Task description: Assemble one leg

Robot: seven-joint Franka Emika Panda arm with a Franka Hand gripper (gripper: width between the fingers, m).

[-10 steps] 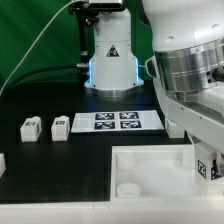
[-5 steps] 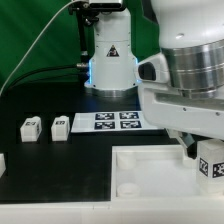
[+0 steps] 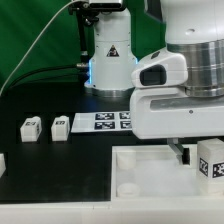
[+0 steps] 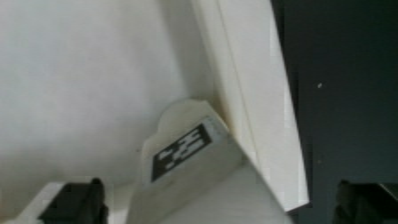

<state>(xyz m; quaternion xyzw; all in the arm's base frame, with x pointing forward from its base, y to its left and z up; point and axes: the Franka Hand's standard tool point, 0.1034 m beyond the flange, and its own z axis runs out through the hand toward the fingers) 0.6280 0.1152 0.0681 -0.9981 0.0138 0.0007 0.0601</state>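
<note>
In the wrist view a leg (image 4: 183,150), a small white post with a black-and-white tag, lies against the raised rim of the large white square tray piece (image 4: 89,80). My gripper (image 4: 221,205) is open above it. One dark fingertip (image 4: 75,200) is over the tray floor and the other is over the black table beyond the rim, neither touching the leg. In the exterior view the gripper (image 3: 185,152) hangs under the big white hand beside a tagged leg (image 3: 212,160) at the tray piece's (image 3: 150,172) right side. Two more legs (image 3: 30,126) (image 3: 60,125) stand at the exterior view's left.
The marker board (image 3: 112,120) lies behind the tray piece, partly hidden by my arm. The arm's base (image 3: 110,60) stands at the back. A white part (image 3: 2,160) shows at the exterior view's left edge. A round socket (image 3: 128,188) sits in the tray's near corner.
My hand has turned in place, now covering the right part of the marker board. The legs and the tray piece have not moved.
</note>
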